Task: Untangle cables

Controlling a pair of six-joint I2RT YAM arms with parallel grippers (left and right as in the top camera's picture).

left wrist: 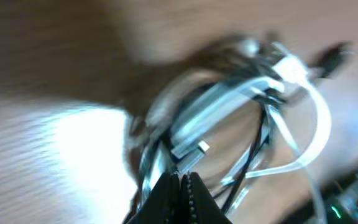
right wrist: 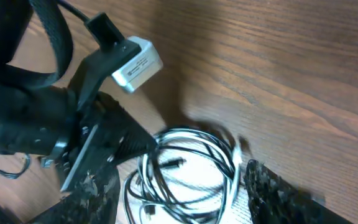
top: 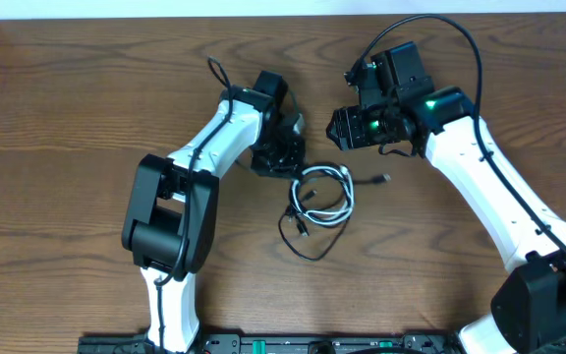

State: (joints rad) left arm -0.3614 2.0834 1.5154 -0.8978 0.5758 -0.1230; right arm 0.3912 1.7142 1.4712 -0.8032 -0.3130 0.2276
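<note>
While the wooden bench carries everything, the left arm reaches down to the tangle at mid-bench. Its jaws are closed at the tangle's edge, and blur hides whether a strand is pinched. The right arm hovers just beside, jaws open and empty. The white cable and black cable loop together, with a small black plug lying to their right.
</note>
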